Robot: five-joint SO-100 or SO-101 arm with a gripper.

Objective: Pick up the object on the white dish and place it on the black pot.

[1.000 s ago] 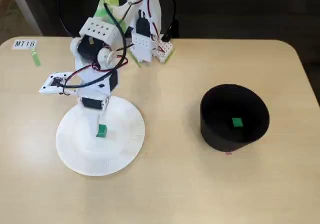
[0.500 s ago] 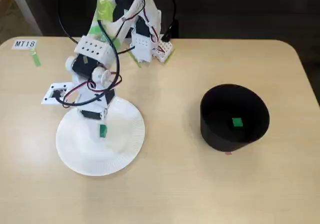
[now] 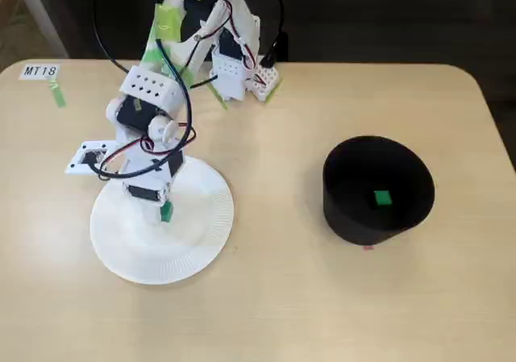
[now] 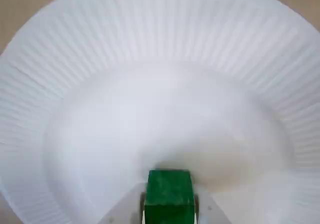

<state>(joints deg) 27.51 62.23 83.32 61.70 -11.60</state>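
The white paper plate [image 3: 193, 241] lies at the left of the table in the fixed view and fills the wrist view [image 4: 160, 59]. My gripper [image 3: 161, 213] hangs just over the plate's middle. It is shut on a tiny green cube [image 4: 169, 196], which also shows at the fingertips in the fixed view [image 3: 166, 211]. White fingers [image 4: 200, 209] press both sides of the cube. The black pot [image 3: 347, 217] stands at the right, well apart from the gripper. A second green cube [image 3: 382, 197] lies inside the pot. A small pink mark [image 3: 368, 247] sits at its base.
The arm's base [image 3: 234, 64] stands at the table's far edge. A label reading MT18 [image 3: 40, 71] and a strip of green tape [image 3: 58, 96] are at the far left. A small white part [image 3: 85, 156] of the arm juts out to the left. Bare tabletop lies between plate and pot.
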